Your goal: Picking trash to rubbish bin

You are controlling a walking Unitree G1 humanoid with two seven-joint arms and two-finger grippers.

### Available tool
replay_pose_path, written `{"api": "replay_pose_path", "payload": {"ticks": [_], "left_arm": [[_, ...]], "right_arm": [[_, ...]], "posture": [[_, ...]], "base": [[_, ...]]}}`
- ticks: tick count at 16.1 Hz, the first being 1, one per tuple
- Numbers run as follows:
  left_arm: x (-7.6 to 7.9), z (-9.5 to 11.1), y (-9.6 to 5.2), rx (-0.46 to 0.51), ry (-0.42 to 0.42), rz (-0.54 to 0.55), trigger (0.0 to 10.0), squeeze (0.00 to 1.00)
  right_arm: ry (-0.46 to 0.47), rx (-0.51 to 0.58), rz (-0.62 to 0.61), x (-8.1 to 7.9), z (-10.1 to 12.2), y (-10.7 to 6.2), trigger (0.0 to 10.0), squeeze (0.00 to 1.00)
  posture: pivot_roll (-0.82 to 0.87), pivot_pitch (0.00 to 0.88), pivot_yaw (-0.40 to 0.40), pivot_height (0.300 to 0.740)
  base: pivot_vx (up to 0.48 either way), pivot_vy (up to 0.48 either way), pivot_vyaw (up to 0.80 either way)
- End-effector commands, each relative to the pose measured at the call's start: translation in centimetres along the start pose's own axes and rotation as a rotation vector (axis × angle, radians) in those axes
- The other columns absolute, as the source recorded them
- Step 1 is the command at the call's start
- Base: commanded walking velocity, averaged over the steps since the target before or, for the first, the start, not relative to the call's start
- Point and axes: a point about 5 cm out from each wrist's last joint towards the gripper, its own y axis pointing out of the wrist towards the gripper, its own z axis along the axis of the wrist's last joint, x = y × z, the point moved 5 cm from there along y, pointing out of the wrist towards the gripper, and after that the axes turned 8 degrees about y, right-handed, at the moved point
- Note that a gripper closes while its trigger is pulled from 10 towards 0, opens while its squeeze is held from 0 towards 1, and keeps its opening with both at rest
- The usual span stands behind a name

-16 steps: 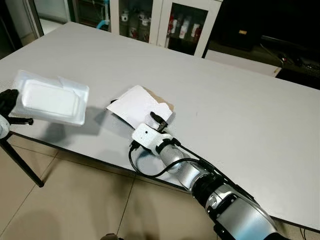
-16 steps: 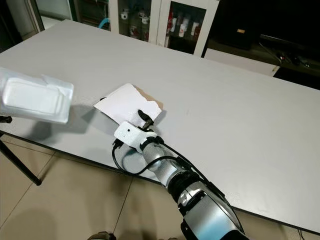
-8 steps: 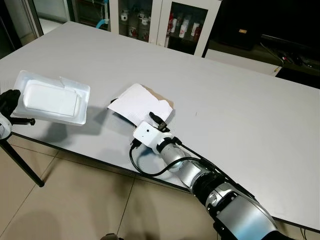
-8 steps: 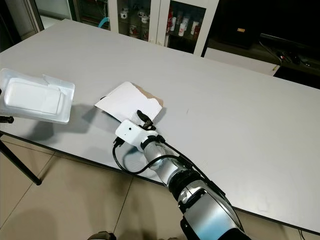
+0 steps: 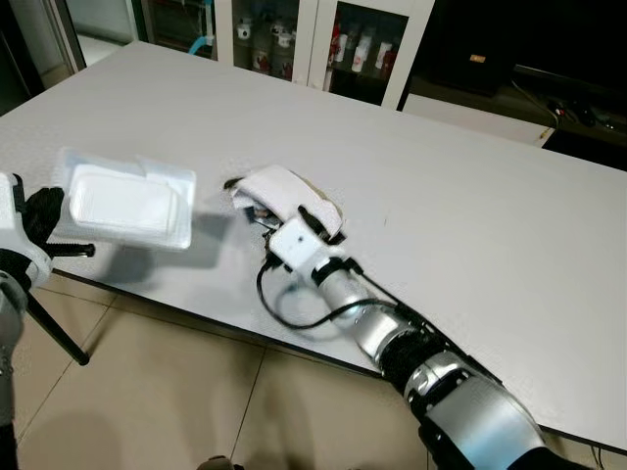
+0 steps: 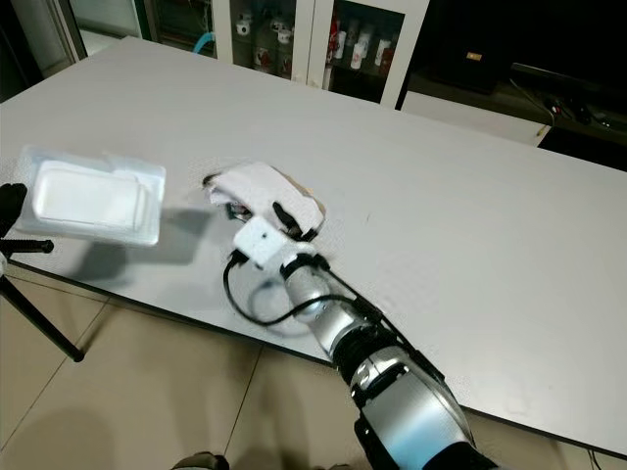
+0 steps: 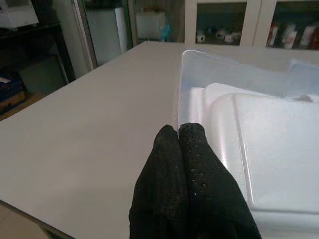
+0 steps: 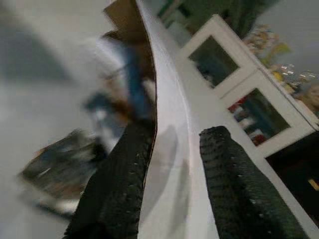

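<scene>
I count more than two pieces of trash and two claws on them. On my left, the left claw [image 7: 178, 149] is clenched on the rim of one clear plastic tray [image 5: 127, 201], fingers pressed together over its edge; the tray hangs tilted in the air just past the near-left edge of the bench [image 5: 470, 225], casting a shadow on the bench top beneath it. To the right of that, near the front edge of the bench, lies one white paper bag [image 5: 284, 191] with brown card showing along its far side, lifted and curled rather than flat. My right claw [image 5: 315, 217] is on it: in the wrist view one finger [image 8: 119, 184] sits under the white sheet and the other finger [image 8: 234, 184] over it, so it grips the paper, with blurred printed matter visible below the sheet. The bag is close to the bench's near edge, and tiled floor [image 5: 147, 392] lies open below. To the right and behind the bag the bench surface runs wide and bare. One row of glass-door cabinets [image 5: 323, 44] stands beyond the far edge.
</scene>
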Motion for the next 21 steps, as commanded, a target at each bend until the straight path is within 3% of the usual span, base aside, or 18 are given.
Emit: {"api": "replay_pose_path", "payload": {"ticks": [1, 5, 8, 9, 11, 13, 15, 16, 18, 20, 21], "left_arm": [[1.0, 0.5, -0.1, 0.024, 0.008, -0.020, 0.0, 0.00], [1.7, 0.4, -0.3, 0.034, -0.008, -0.018, 0.0, 0.00], [1.9, 0.9, -0.6, 0.066, -0.022, 0.003, 0.0, 0.00], [2.0, 1.1, -1.1, 0.084, -0.035, 0.004, 0.0, 0.00], [2.4, 1.0, -1.4, 0.085, -0.049, -0.005, 0.0, 0.00], [3.5, 0.6, -1.6, 0.081, -0.069, -0.025, 0.0, 0.00], [4.7, 0.8, -1.5, 0.092, -0.076, -0.050, 0.0, 0.00], [5.3, 0.9, -1.5, 0.098, -0.088, -0.060, 0.0, 0.00], [6.9, 0.7, -2.1, 0.098, -0.103, -0.108, 0.0, 0.00], [8.1, 0.6, -2.9, 0.105, -0.141, -0.140, 0.0, 0.00], [9.6, 0.9, -3.5, 0.125, -0.166, -0.177, 0.0, 0.00]], "right_arm": [[0.043, 0.022, -0.071, 1.9, 0.3, 0.2, 0.0, 0.00], [0.131, 0.024, -0.155, 4.3, -0.2, -0.1, 0.0, 0.00], [0.283, 0.046, -0.239, 6.6, -0.2, -0.3, 0.0, 0.00], [0.393, 0.094, -0.282, 8.2, 0.1, -0.9, 0.0, 0.00], [0.450, 0.121, -0.300, 9.2, 0.0, -1.5, 0.0, 0.00], [0.465, 0.139, -0.315, 10.3, -1.0, -3.3, 0.0, 0.00], [0.470, 0.136, -0.264, 10.0, -1.4, -3.9, 0.0, 0.00], [0.505, 0.131, -0.207, 9.4, -1.4, -4.1, 4.0, 0.00], [0.577, 0.142, -0.166, 9.1, -1.2, -4.9, 10.0, 0.00], [0.600, 0.137, -0.159, 9.1, -1.4, -6.4, 10.0, 0.00], [0.634, 0.112, -0.156, 8.9, -1.9, -8.0, 10.0, 0.00]], "posture": [[0.10, 0.060, -0.091, 0.740], [0.10, 0.059, -0.084, 0.740], [0.10, 0.058, -0.085, 0.740], [0.10, 0.056, -0.089, 0.740], [0.10, 0.054, -0.086, 0.740], [0.09, 0.051, -0.080, 0.740], [0.09, 0.044, -0.079, 0.740], [0.09, 0.043, -0.082, 0.740], [0.09, 0.032, -0.086, 0.740], [0.09, 0.027, -0.084, 0.740], [0.09, 0.023, -0.076, 0.740]], "base": [[0.000, 0.000, 0.00], [0.000, 0.000, 0.00], [0.000, 0.000, 0.00], [0.000, 0.000, 0.00], [0.000, 0.000, 0.00], [0.000, 0.000, 0.00], [0.000, 0.000, 0.00], [0.000, 0.000, 0.00], [0.000, 0.000, 0.00], [0.000, 0.000, 0.00], [0.000, 0.000, 0.00]]}}
